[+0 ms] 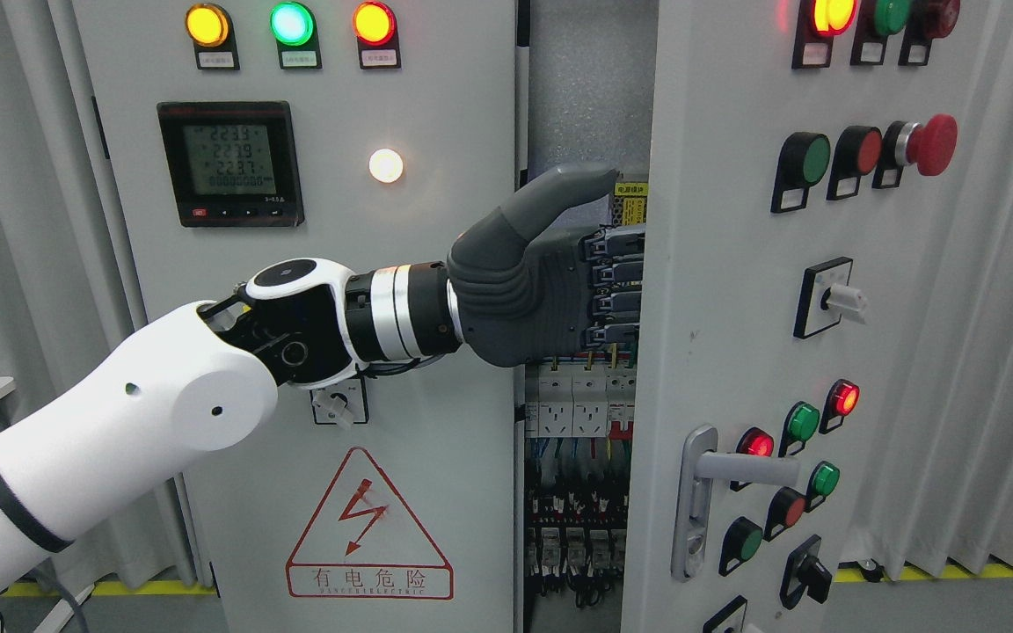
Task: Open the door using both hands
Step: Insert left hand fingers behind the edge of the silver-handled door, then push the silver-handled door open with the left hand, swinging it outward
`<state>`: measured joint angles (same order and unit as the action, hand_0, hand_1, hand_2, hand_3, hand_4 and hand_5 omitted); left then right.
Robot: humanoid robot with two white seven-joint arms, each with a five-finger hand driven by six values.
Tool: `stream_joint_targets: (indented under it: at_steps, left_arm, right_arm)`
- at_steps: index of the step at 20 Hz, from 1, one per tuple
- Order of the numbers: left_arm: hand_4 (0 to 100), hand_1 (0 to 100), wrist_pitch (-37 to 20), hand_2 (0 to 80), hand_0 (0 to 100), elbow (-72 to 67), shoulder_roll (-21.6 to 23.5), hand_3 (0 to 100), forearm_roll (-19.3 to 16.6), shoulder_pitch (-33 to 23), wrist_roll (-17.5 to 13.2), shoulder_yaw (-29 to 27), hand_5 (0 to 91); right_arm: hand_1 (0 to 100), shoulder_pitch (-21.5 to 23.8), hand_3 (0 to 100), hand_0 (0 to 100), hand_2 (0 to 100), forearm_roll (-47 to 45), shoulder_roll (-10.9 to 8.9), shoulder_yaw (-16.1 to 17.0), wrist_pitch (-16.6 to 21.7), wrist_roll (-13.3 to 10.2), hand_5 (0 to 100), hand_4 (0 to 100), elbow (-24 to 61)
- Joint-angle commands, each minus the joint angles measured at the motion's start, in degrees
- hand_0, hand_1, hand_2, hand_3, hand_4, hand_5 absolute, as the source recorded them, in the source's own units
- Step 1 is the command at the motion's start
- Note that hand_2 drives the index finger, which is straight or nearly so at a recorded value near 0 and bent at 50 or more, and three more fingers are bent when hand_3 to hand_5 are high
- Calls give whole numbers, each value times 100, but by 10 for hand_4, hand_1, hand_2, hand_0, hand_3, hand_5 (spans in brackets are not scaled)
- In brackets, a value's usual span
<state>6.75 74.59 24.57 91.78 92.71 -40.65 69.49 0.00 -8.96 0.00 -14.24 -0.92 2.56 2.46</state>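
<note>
Grey-painted steel door (735,352) on the right of the cabinet stands ajar, its free edge swung toward you, with breakers (579,400) and wiring showing through the gap beside the closed left panel (436,264). Your left hand (550,281) reaches across from the picture's left; its four fingers (614,277) reach out straight behind the door's free edge, tips hidden behind it, thumb (564,189) lying along the top, so the hand is open, not holding the door edge. Right hand: not in view.

Step in hand, as judged: widening the opening by the edge.
- Keep the fingers straight and open; the edge is thin and they could slip off.
- Move the wrist along the door's arc about the hinge at the far right, not straight back, or the fingers will likely bind.
- Keep the knuckles clear of the live parts just behind them.
- Mind the lever handle (704,492) and the buttons (801,163) on the door face; don't brush them.
- Bring the right hand in only if the left starts to lose reach.
</note>
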Motion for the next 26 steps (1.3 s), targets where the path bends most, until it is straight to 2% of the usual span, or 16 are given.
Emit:
stream_joint_targets:
  at_steps: [1, 6, 10, 12, 17, 19, 23, 26]
  left_arm:
    - [33, 0, -15, 28, 289, 38, -452, 28, 24, 133, 224, 82, 0]
    - [33, 0, -33, 28, 289, 153, -795, 28, 24, 309, 260, 82, 0]
    - [33, 0, -33, 28, 288, 153, -1085, 28, 33, 511, 444, 99, 0]
    - [33, 0, -42, 28, 288, 153, -1234, 28, 51, 634, 444, 274, 0]
    - [34, 0, -445, 28, 288, 109, -1753, 28, 516, 1012, 453, 951, 0]
    - [34, 0, -612, 28, 288, 117, -1885, 28, 718, 1179, 479, 1040, 0]
    - [33, 0, -745, 28, 288, 170, -2026, 28, 868, 1382, 988, 1066, 0]
    - [34, 0, -754, 28, 288, 214, -2210, 28, 859, 1382, 1121, 1189, 0]
  right_arm:
    - [0, 176, 0, 219, 0, -1, -53, 0, 13, -1, 0, 0, 0]
    - [0, 167, 0, 219, 0, -1, -53, 0, 4, -1, 0, 0, 0]
    - [0, 167, 0, 219, 0, 8, -53, 0, 4, -1, 0, 0, 0]
    - [0, 167, 0, 219, 0, 8, -53, 0, 4, -1, 0, 0, 0]
    - [0, 167, 0, 219, 0, -1, -53, 0, 4, -1, 0, 0, 0]
    - [0, 167, 0, 219, 0, -1, -53, 0, 4, -1, 0, 0, 0]
    - [0, 176, 0, 219, 0, -1, -53, 0, 4, -1, 0, 0, 0]
    - [0, 176, 0, 219, 0, 8, -53, 0, 4, -1, 0, 0, 0]
